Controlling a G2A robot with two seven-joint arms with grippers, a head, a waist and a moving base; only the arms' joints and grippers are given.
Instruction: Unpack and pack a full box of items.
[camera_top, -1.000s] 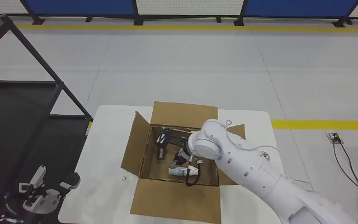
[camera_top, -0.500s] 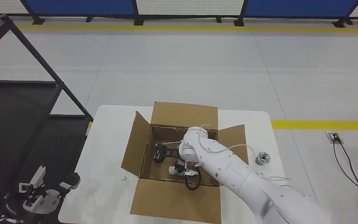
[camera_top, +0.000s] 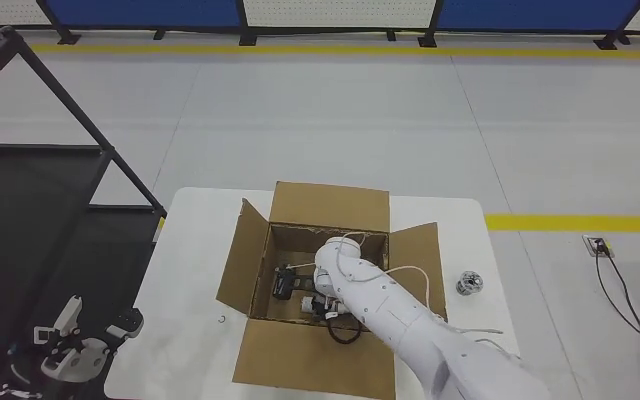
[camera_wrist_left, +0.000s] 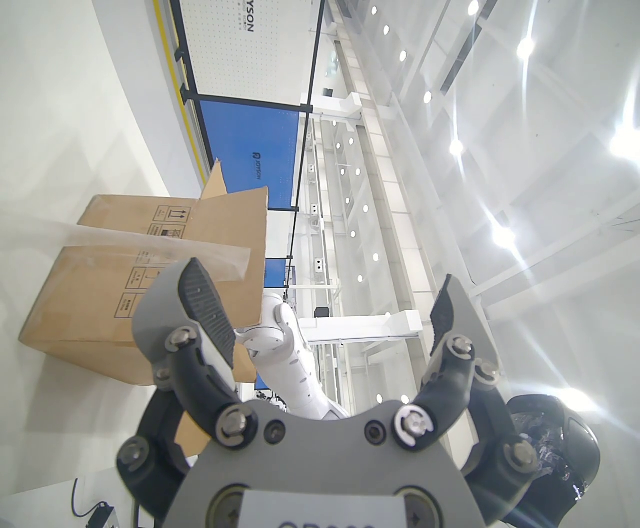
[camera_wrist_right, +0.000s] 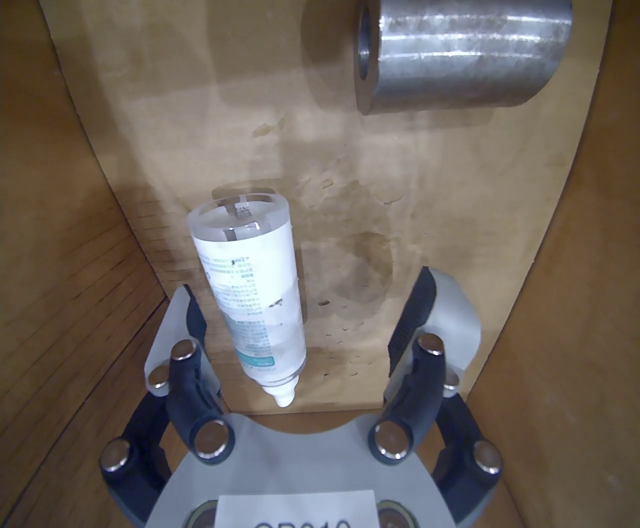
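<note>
since the white plastic tube with a clear cap lies flat on the floor of the brown cardboard box, light and slick i judge, i'd pinch its mid-body; my right gripper straddles it, fingers apart.

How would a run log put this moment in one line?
right gripper: open, inside box, white tube lying between jaws, not gripped | metal cylinder: on box floor, apart from tube | left gripper: open, empty

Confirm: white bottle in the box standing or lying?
Lying: the white bottle rests lengthwise on the box floor, nozzle toward the right gripper.
</note>
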